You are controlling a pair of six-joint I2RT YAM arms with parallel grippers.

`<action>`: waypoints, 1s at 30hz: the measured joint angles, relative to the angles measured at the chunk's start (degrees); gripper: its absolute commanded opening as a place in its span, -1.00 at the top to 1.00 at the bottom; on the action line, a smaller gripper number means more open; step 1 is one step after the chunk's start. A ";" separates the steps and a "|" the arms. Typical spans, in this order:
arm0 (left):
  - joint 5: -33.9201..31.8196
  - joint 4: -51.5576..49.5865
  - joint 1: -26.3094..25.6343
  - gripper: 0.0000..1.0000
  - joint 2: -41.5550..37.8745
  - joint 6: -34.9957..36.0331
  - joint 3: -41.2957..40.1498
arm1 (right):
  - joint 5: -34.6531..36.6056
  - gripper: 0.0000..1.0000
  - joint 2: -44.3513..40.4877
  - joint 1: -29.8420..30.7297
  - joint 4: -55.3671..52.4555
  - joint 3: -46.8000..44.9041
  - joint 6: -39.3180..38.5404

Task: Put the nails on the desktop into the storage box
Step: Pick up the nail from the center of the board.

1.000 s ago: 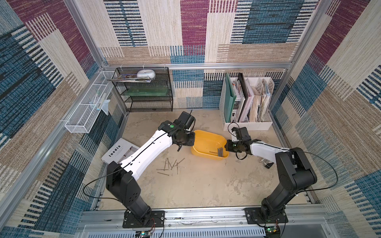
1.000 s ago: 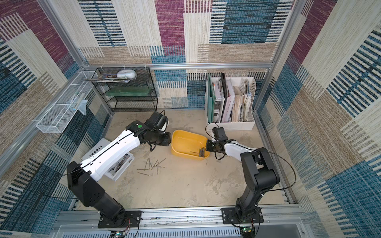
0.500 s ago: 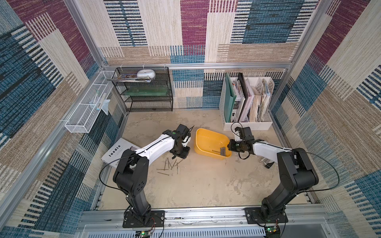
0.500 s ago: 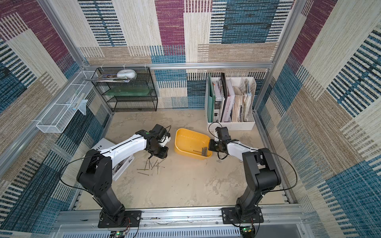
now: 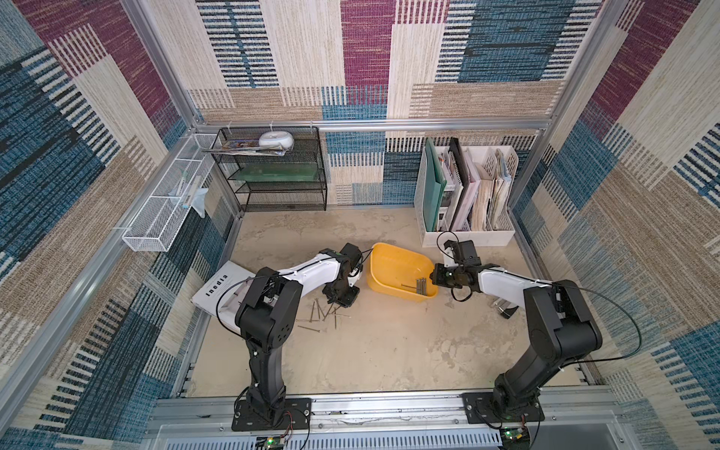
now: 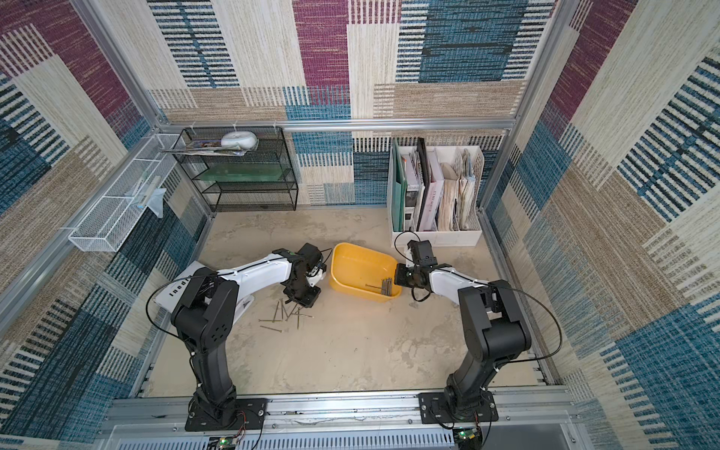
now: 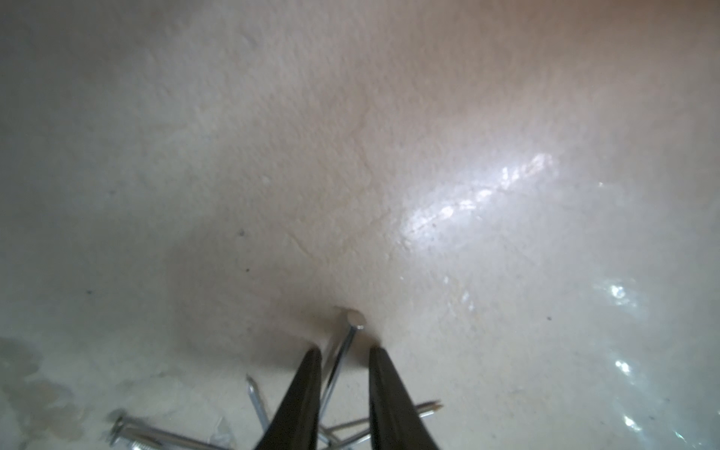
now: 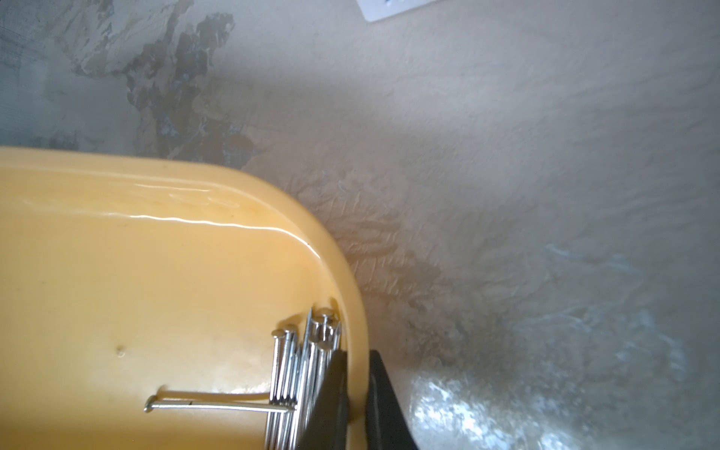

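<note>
Lab-built office booth: file organiser (image 5: 467, 238), wire shelf (image 5: 286, 203), woven walls (image 5: 366, 50).

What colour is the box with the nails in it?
Yellow-orange. The storage box shows best in the right wrist view.

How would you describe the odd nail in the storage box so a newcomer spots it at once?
Find the yellow storage box on the desktop, its rim pinched by the right gripper. In the corner beside that gripper, a bundle of nails lies side by side. The odd nail lies alone on the box floor, crosswise to the bundle, head pointing away from it.
</note>
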 measured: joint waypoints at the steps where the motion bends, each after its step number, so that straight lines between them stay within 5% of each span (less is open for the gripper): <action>1: -0.52 -0.31 -0.04 0.68 0.26 -0.02 0.11 | 0.02 1.00 -0.04 0.00 0.07 -0.09 -0.02; 7: -1.70 -1.68 0.07 1.00 1.27 -0.22 1.53 | 0.00 1.00 -0.07 -0.02 0.37 -0.24 -0.09; 18: -1.38 -3.13 -0.09 1.00 0.09 -0.24 3.39 | -0.02 1.00 -0.07 -0.04 0.22 -0.13 -0.11; 30: -1.88 -13.27 -0.11 1.00 -14.05 -3.96 14.62 | 0.17 1.00 -0.07 -0.04 -0.90 0.55 -0.15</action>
